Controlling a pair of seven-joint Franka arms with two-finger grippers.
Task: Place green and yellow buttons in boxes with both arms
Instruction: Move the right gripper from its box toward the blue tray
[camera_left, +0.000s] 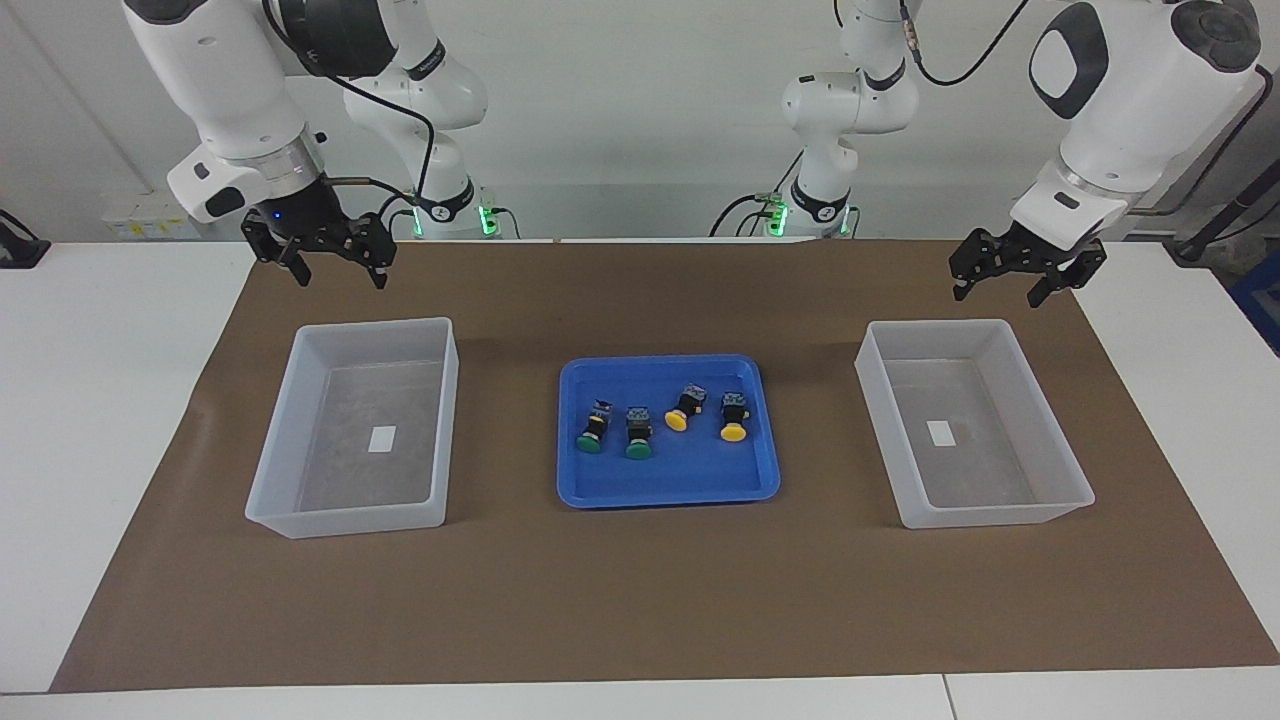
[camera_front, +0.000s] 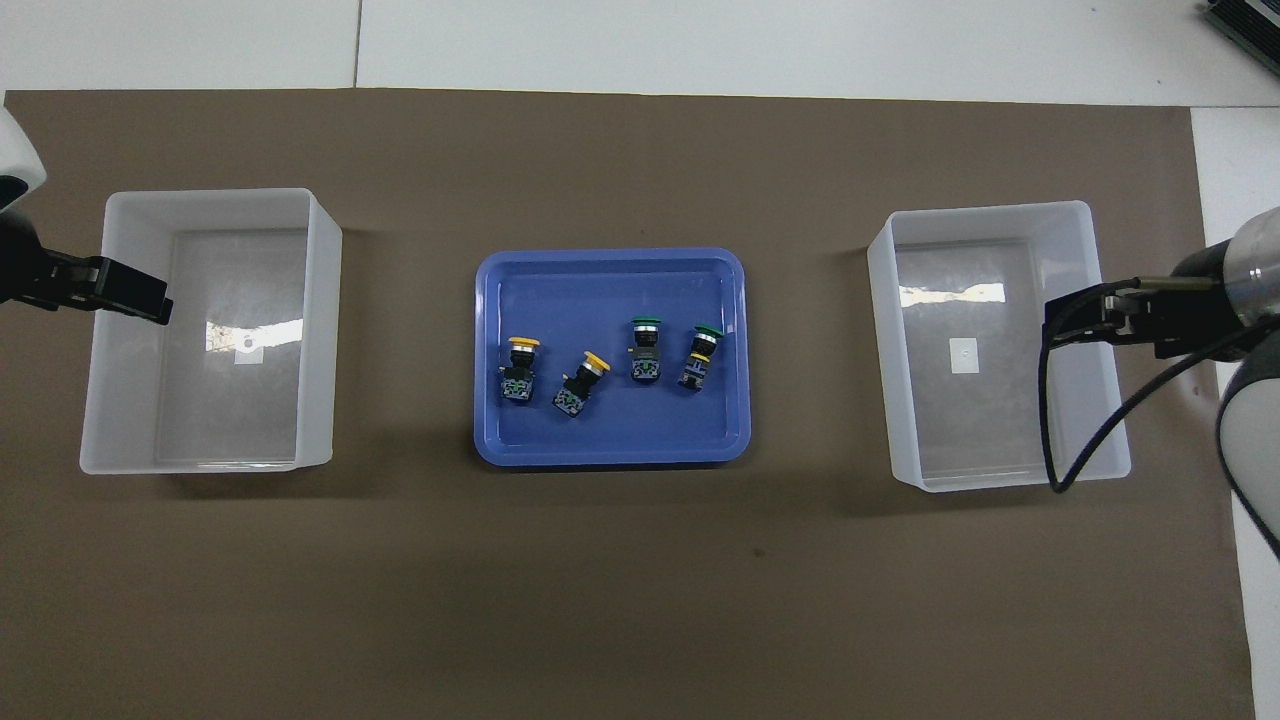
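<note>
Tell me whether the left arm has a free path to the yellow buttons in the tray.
Probably yes: the left gripper hangs open and empty, the yellow buttons lie uncovered in the blue tray, toward that arm's end.

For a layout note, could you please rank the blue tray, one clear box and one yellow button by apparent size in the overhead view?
1. Clear box, though not far ahead of the tray.
2. Blue tray.
3. Yellow button, far the smallest.

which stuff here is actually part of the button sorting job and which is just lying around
Part of the job:
- two green buttons
- two yellow buttons
- two boxes, nothing in them but a label
- left gripper and right gripper, both open and raised
- blue tray holding the buttons

Just there:
- brown mat
</note>
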